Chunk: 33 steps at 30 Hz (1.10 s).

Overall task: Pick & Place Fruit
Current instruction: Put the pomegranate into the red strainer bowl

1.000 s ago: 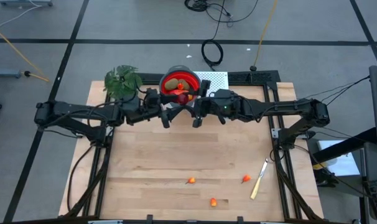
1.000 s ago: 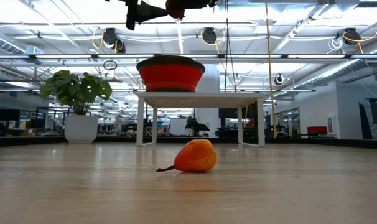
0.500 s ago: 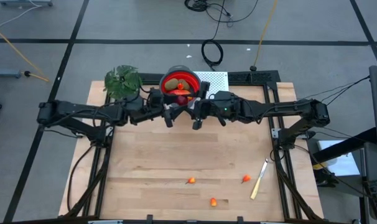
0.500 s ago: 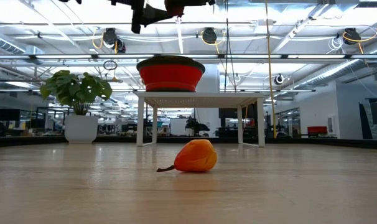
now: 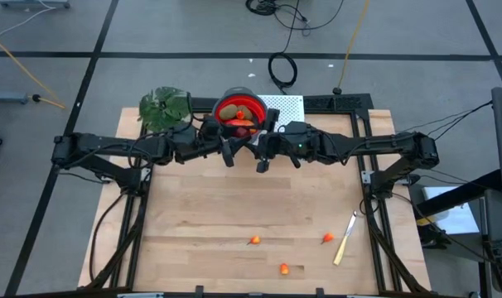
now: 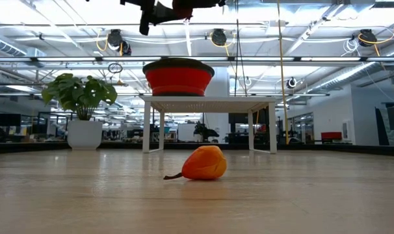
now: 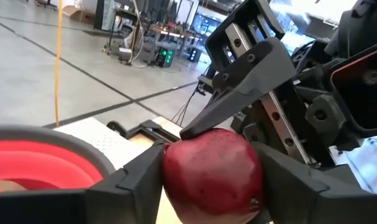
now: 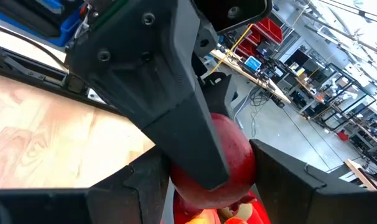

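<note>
A dark red round fruit (image 7: 213,171) (image 8: 229,155) sits between both grippers, high above the far middle of the table, beside the red bowl (image 5: 253,104). My left gripper (image 5: 231,144) (image 7: 212,190) comes from the left and my right gripper (image 5: 259,147) (image 8: 212,183) from the right; the left is shut on it, the right is still part open around it. In the low view the fruit (image 6: 181,6) shows at the top edge. The bowl holds an olive-brown oval (image 5: 228,110) and orange bits. Three small orange fruits (image 5: 254,241) (image 5: 327,238) (image 5: 284,268) lie on the near table. My left gripper pinches the dark red fruit between its two fingers (image 7: 135,180), one on each side of its round body (image 7: 176,168). The fruit is lifted clear of the table. My right gripper has the same fruit between its two fingers (image 8: 282,177), on its sides (image 8: 247,158). One right finger (image 7: 251,81) lies on the fruit's top in the left wrist view, and a left finger (image 8: 170,99) covers part of the fruit.
The bowl stands on a white perforated stand (image 6: 210,103) at the far edge, with a leafy plant (image 5: 163,107) to its left. A pale-handled knife (image 5: 345,238) lies near the right edge. One orange fruit (image 6: 203,164) lies close to the low camera.
My left gripper has moved a little toward the table's right, closer to my right gripper and the bowl. The dark red fruit has stayed high above the table.
</note>
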Tool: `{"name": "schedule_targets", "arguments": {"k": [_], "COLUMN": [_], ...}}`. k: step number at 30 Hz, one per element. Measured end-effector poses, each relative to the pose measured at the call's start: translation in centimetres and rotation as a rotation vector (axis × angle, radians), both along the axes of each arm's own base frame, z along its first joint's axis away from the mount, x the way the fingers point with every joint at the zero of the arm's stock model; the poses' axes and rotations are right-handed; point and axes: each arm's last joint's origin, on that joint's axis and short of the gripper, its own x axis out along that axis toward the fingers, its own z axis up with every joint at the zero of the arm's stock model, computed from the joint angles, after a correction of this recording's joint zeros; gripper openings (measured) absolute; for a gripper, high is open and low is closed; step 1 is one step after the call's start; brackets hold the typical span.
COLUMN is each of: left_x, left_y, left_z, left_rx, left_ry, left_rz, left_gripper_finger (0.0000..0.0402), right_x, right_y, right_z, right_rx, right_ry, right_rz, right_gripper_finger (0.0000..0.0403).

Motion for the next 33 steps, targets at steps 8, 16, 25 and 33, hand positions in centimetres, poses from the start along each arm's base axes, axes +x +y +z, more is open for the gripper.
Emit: {"name": "schedule_targets", "arguments": {"k": [8,16,25,33], "left_x": [0.0,0.0,-0.1,-0.3], "left_y": [0.0,0.0,0.3,1.6], "left_z": [0.0,-0.4,-0.6,-1.0], "left_rx": [-0.006,-0.008,-0.002,-0.006], "left_ry": [0.002,0.038,0.063,0.1], "left_rz": [-0.001,0.012,0.055,0.101], "left_gripper_finger": [0.0183,0.0198,0.0188,0.0193], "right_x": [0.0,0.0,-0.2,-0.4], "right_y": [0.0,0.0,-0.3,-0.2], "right_z": [-0.2,-0.4,-0.7,-1.3], "right_rx": [0.001,0.009,0.036,0.098], "right_ry": [0.018,0.035,0.051,0.096], "right_rz": [0.003,0.0,-0.125,-0.152], "right_gripper_finger": [0.021,0.0227,0.0265,0.0308]}}
